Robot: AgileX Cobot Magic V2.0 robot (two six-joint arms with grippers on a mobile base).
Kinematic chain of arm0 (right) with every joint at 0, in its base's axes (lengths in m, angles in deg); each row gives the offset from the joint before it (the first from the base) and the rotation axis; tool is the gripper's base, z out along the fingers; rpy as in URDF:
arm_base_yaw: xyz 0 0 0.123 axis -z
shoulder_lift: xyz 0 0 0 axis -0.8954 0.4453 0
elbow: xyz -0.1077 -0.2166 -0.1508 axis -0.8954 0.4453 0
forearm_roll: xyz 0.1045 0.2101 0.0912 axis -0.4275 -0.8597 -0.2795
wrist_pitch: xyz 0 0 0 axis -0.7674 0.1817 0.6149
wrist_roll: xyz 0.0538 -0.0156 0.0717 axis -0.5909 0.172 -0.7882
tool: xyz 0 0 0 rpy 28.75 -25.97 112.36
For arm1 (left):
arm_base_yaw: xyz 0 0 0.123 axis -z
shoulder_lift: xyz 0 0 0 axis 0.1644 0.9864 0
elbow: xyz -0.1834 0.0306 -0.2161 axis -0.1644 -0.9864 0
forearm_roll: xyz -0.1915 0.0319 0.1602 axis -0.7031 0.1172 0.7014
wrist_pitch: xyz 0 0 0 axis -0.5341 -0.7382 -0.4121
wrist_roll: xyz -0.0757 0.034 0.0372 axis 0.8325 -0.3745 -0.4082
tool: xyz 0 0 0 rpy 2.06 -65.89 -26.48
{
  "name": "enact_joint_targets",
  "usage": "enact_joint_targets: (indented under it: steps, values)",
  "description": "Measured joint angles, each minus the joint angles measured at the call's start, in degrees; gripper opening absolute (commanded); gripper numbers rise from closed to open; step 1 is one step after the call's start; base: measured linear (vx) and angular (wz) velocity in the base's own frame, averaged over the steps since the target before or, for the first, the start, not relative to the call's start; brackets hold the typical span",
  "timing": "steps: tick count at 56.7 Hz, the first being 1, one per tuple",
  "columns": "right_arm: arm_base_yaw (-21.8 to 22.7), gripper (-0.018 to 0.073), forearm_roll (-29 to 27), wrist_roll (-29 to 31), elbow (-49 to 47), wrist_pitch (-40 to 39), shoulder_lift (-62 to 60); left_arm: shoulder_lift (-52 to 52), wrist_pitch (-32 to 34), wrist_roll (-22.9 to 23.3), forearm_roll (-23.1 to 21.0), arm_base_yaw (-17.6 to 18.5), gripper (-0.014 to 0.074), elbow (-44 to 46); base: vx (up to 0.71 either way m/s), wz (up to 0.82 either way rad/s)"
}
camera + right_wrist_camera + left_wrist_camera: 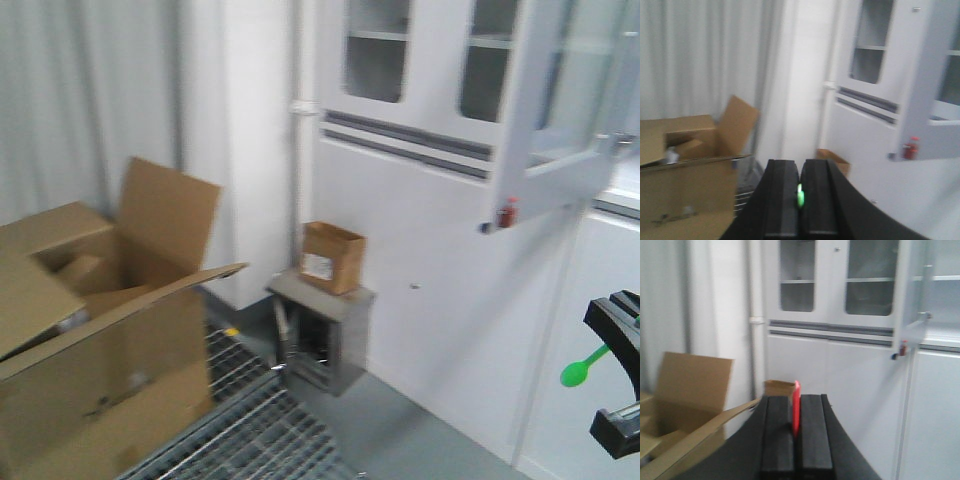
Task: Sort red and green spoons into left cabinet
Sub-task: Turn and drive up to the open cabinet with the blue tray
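Left wrist-mounted: left end effector point(796, 405) clamps red spoon point(797, 415); right end effector point(800, 167) clamps green spoon point(800, 196); door point(545, 185) ajar.

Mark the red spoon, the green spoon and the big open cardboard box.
red spoon point(796, 407): left wrist view, its upright red edge.
green spoon point(575, 373): front view, its round bowl.
cardboard box point(110, 390): front view, its front wall.

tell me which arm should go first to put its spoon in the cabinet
Right, probably. The right gripper, shut on the green spoon, sits in the front view below the open cabinet door. The left gripper also holds its red spoon, but does not show in that view.
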Motion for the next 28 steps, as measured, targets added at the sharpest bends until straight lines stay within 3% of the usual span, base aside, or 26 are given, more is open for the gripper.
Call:
enact_joint_targets:
  steps: [28]
  values:
    - [0.0,-0.0006,0.0,0.0,0.0,0.0,0.0,0.0,0.0,0.0,0.0,0.0,-0.0003,0.0,0.25,-0.71]
